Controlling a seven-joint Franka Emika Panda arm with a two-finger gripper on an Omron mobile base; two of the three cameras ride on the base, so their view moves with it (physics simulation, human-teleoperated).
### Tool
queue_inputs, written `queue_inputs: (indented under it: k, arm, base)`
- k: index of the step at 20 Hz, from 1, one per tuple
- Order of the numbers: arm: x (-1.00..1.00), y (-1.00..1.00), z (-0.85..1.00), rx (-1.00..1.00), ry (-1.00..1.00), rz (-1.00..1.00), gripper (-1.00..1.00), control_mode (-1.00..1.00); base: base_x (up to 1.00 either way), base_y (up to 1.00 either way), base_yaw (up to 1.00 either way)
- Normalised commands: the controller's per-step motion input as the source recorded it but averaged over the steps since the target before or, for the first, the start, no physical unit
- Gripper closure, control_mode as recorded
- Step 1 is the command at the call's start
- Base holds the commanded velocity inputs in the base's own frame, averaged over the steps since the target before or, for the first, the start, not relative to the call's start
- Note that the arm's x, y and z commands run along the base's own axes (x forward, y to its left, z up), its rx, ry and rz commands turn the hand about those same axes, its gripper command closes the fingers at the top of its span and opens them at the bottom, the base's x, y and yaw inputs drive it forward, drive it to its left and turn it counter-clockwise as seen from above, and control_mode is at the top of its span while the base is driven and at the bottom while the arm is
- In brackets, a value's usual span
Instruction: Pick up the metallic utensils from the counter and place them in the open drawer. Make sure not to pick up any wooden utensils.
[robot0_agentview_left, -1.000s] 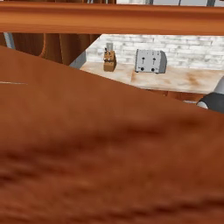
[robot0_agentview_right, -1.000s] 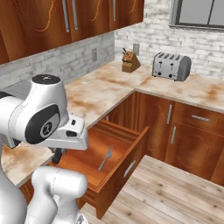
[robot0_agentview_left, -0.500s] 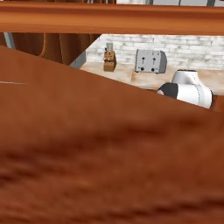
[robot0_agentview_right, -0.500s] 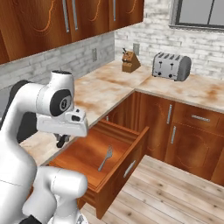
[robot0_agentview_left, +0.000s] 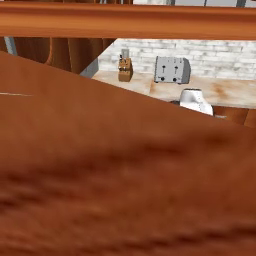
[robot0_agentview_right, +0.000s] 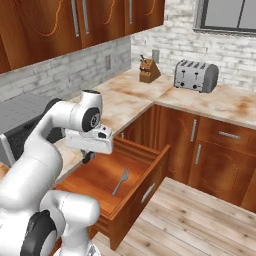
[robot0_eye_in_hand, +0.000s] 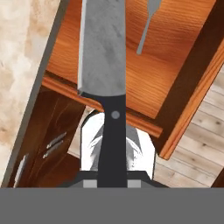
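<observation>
Now the gripper (robot0_agentview_right: 89, 156), clamped on a knife (robot0_eye_in_hand: 103, 57) over the open drawer's (robot0_agentview_right: 150, 172) near side edge, could drop it onto the fork (robot0_agentview_right: 120, 180).

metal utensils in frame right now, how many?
2. A fork lies on the floor of the open drawer. A knife with a dark handle is held in the gripper, above the drawer's near side edge. Others may be hidden.

knife (robot0_eye_in_hand: 103, 48) tip and fork (robot0_eye_in_hand: 146, 26) tines cut off.
</observation>
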Motion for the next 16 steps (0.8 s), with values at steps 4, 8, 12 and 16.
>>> queue_inputs:
  k: [4, 8, 12, 16]
  arm:
    - [0.92, -0.2, -0.44, 0.0, 0.06, 0.0, 1.0, -1.0]
    - [0.5, -0.22, -0.41, 0.0, 0.01, 0.0, 1.0, -1.0]
    - [0.04, -0.1, -0.76, 0.0, 0.0, -0.01, 1.0, -1.0]
    - [0.0, -0.03, -0.87, 0.0, 0.0, -0.02, 1.0, -1.0]
  base:
    - [0.0, 0.0, 0.0]
    - [0.0, 0.0, 0.0]
    - [0.0, 0.0, 0.0]
    - [0.0, 0.0, 0.0]
